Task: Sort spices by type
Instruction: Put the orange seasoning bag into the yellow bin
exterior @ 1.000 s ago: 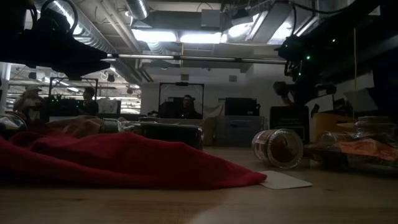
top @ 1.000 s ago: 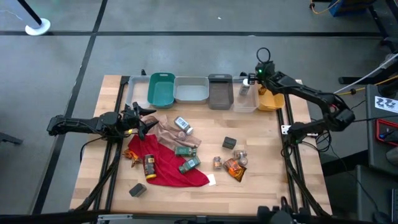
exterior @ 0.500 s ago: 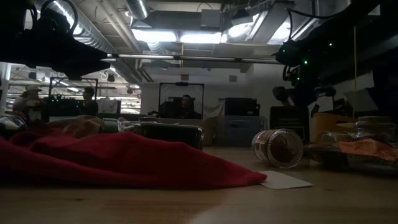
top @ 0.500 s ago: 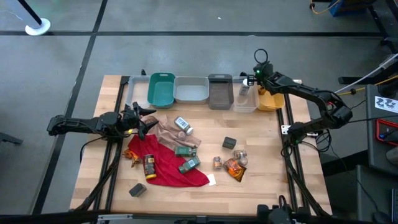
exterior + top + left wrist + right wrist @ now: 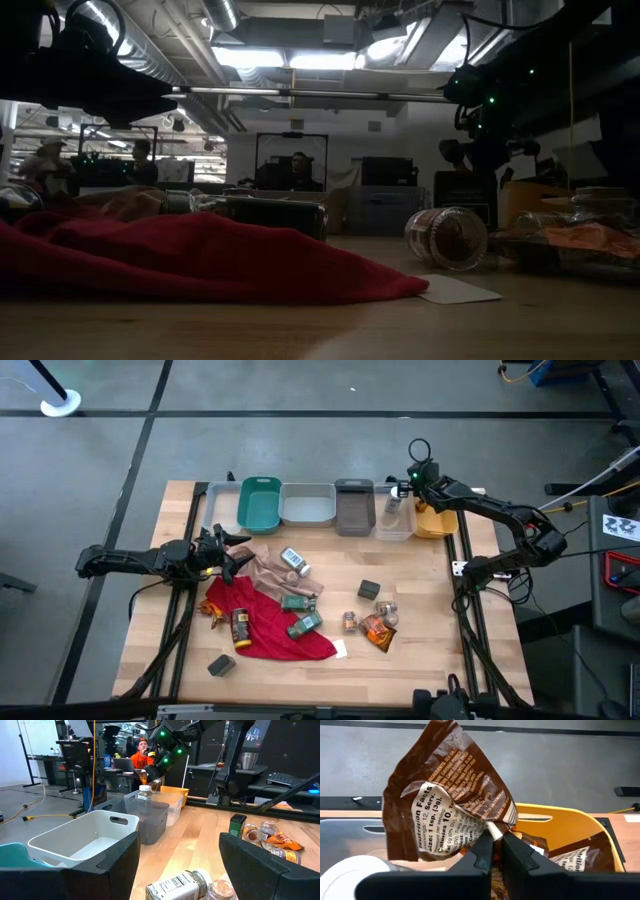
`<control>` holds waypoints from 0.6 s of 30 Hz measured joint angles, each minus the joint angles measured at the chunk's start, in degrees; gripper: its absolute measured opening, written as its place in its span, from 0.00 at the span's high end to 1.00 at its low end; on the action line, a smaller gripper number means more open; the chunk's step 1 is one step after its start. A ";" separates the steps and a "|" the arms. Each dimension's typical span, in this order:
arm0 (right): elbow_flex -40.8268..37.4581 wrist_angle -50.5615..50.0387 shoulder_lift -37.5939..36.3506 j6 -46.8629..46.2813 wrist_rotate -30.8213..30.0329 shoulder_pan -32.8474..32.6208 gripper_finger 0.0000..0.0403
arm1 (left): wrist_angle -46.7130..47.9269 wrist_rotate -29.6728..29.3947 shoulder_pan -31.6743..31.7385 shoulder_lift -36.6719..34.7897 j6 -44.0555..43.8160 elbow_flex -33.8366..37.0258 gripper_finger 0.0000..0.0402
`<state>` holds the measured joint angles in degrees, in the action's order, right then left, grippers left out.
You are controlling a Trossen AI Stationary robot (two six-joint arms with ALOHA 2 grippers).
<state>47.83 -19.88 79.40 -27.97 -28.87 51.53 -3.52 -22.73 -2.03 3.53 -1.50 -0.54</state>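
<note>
Jaws of right gripper [image 5: 496, 851] clamping brown crinkly packet [image 5: 451, 790], hanging over yellow bin [image 5: 580, 827] at table's one o'clock corner, another packet [image 5: 580, 855] lying inside. Jaws of left gripper [image 5: 236, 553] standing wide apart, gripping nothing, waiting at nine o'clock beside red cloth [image 5: 262, 622]. Remaining spice jars [image 5: 294, 561] and boxes [image 5: 369, 589] lying scattered mid-table.
</note>
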 joint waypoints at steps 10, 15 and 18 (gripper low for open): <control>0.00 -1.41 0.00 1.49 0.44 0.00 0.84 | 0.00 0.01 0.01 0.00 0.00 -0.02 0.36; 0.00 -1.22 0.00 1.67 0.26 0.00 0.70 | 0.00 0.01 0.00 0.00 0.00 -0.01 0.37; 0.00 -1.25 0.00 1.75 -1.41 0.00 0.66 | 0.01 0.01 -0.01 0.00 0.00 -0.02 0.36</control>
<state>47.83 -21.12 79.40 -26.22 -30.27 51.53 -3.51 -22.72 -2.04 3.53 -1.50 -0.56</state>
